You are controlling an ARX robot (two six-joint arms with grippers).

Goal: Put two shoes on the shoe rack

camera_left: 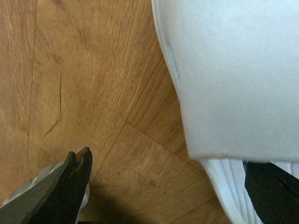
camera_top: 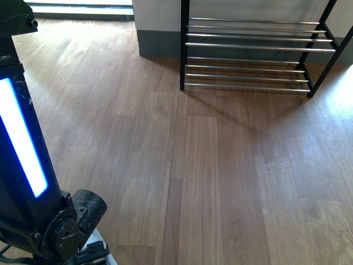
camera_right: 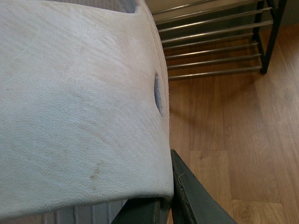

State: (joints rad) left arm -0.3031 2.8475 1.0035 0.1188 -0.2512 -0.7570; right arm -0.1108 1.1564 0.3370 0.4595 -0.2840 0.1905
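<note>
Front view: the shoe rack point(camera_top: 251, 55) stands far ahead and a bit to the right, by the wall. Its shiny bars are all bare. Only a bit of one shoe shows here. The left arm point(camera_top: 22, 143), with its bright light strip, reaches down low at the left. The right arm is out of sight.

Left wrist view: the left claw point(camera_left: 166, 161) is open wide and has hold of nothing. One black finger is over the wooden floor point(camera_left: 84, 74). The other is over the ribbed bed of a pale slide sandal point(camera_left: 233, 70). This sandal lies on the floor just beside the open claw, and its wide strap fills much of the picture.

Right wrist view: the right claw point(camera_right: 161, 186) looks pinched tight on the side edge of a white slide sandal point(camera_right: 74, 102). This sandal looks lifted up, and the rack shows beyond it.

I think the step is getting both sandals in hand. To do it well, the left claw should slide sideways until the strap sits between both fingers. Then it should close firmly and lift straight up. The right claw should keep its sandal level, so it does not slip out.
</note>
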